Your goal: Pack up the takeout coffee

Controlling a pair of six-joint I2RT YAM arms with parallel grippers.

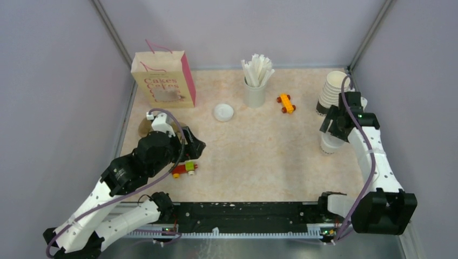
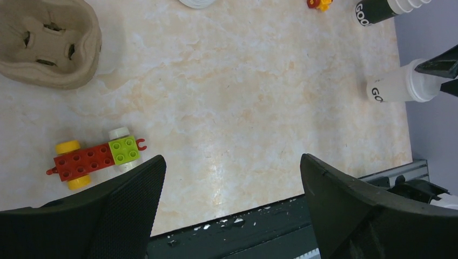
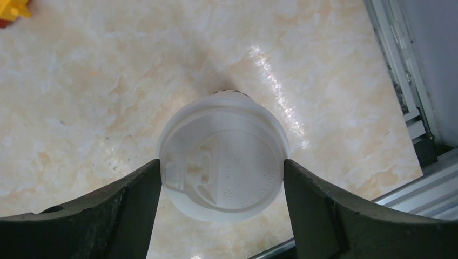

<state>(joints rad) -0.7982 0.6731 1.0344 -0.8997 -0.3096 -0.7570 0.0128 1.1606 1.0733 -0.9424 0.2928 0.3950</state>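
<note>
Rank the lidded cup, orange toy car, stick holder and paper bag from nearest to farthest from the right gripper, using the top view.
Measured from the right gripper:
1. lidded cup, between its fingers, by the table's right edge.
2. orange toy car, farther back, to its left.
3. stick holder, back centre.
4. paper bag, back left corner.

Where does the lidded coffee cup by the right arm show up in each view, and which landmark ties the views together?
Top external: lidded coffee cup at the right edge of the table, under the right arm.
Left wrist: far right, seen side-on.
Right wrist: centre, lid seen from above, flanked by the right tool.
Shared landmark: yellow toy car, top edge in left wrist, top-left corner in right wrist.
</note>
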